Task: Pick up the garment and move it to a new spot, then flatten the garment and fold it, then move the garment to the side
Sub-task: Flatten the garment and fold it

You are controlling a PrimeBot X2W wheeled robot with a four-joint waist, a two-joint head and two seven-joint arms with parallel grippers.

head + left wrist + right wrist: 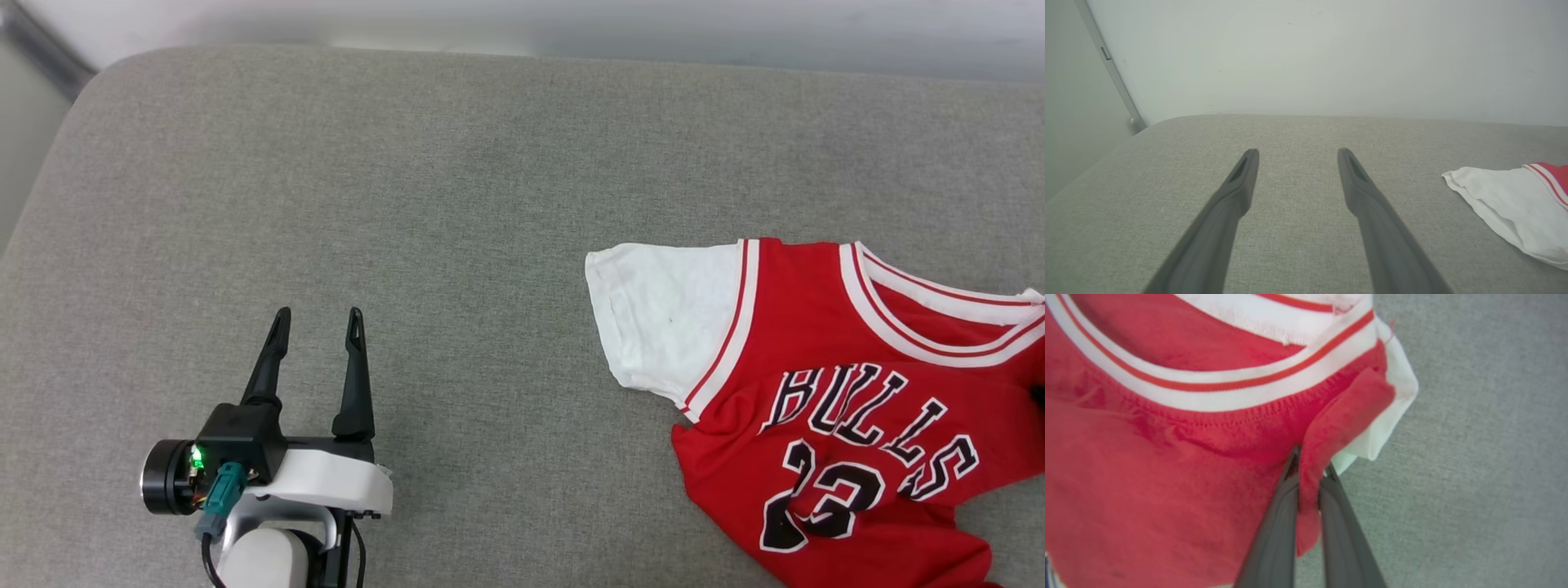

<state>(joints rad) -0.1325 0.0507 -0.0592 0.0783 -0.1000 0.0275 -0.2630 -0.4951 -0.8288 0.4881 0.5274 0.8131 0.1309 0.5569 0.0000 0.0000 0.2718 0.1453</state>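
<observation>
I am looking at a grey fabric-covered counter (408,204) with a pale wall running behind its far edge. The garment (857,359) is lying on it front up, with the lettering and number showing. Its body is rumpled and uneven, not spread flat.

I am reading this as the very start of the job. The hold for the pick-up is in place, but I cannot tell whether any cloth is off the counter yet. The move to a new spot, the flattening, the fold and the final shift aside are all waiting to be done.

The right claw (1310,461) is sitting at the garment's shoulder, just beside the striped collar trim. Its jaws are nearly together, pinching a raised fold of red cloth between them, with a white sleeve edge just beyond that fold.

The left claw (318,317) is hovering well apart from the garment, out past its other white sleeve (661,318). Its fingers are spread wide and gripping nothing, with only bare counter between them.
</observation>
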